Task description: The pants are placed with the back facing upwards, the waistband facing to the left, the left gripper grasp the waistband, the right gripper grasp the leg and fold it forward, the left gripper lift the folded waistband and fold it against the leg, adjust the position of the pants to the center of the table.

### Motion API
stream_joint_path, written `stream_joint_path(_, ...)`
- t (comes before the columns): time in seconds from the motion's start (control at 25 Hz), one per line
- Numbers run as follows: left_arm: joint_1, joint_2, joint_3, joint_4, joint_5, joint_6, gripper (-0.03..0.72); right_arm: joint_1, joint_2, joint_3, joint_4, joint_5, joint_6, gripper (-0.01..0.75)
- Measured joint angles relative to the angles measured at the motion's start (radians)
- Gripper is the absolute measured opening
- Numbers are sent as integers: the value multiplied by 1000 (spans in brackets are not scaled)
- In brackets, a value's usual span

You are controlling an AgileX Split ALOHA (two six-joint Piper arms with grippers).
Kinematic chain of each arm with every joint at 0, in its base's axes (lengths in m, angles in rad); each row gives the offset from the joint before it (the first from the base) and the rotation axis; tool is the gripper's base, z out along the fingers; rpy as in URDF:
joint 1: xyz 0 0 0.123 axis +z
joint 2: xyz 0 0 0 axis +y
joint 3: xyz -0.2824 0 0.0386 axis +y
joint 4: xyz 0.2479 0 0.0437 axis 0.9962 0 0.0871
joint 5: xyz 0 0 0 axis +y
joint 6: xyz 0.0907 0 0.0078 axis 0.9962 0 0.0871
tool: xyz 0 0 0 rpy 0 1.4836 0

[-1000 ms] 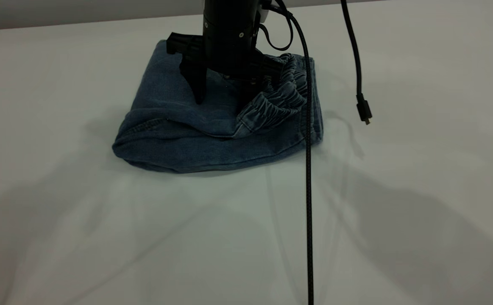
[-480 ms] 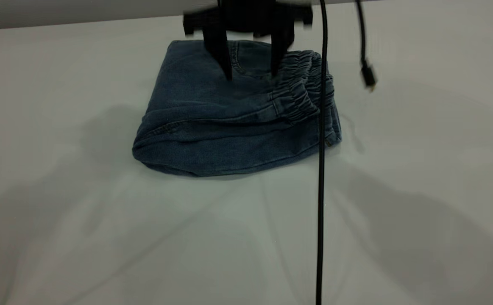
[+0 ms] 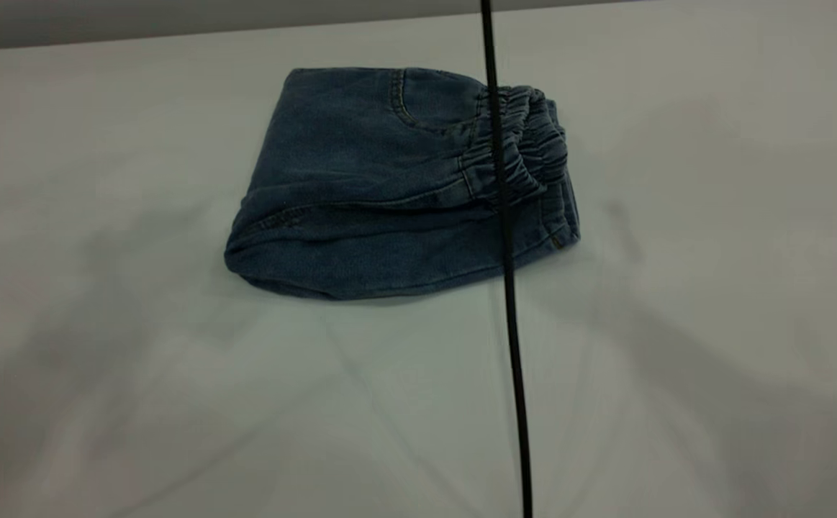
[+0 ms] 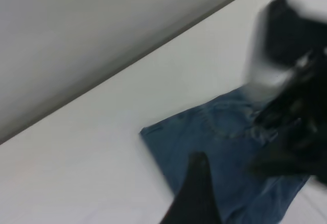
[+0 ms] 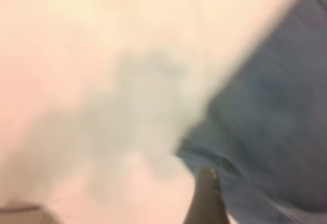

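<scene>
Both folds look done, so the step in hand is prob. the last one: nudging the pants to the desk centre. In the exterior view the bundle lies flat at approx. 12 o'clock from the middle, nearer the far edge. The waistband is stacked on its 3 o'clock side, over the leg layer beneath, and the rounded fold is at 7–9 o'clock. Neither arm shows in that view. The left end effector hangs above the denim w/ nothing in it, but whether it's spread or closed I cannot tell. Same for the right end effector, off the bundle's edge. A dark blurred shape over the pants in the left wrist view is the right end effector. To do it well: pinch thru all layers at the waistband side and the fold side, keep low, and drag evenly toward 6 o'clock w/o lifting, else the top layer could flip open. Watch the black cable hanging across the bundle, which could snag. The desk is matte white-grey w/ soft shadows and faint crease lines. A plain grey wall runs behind its far edge at 12 o'clock.
</scene>
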Motion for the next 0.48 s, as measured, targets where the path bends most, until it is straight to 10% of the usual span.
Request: stream_joint_path(0.48, 0, -378, 81, 97, 184, -265, 566, 6, -591, 362, -16, -1, -189, 442)
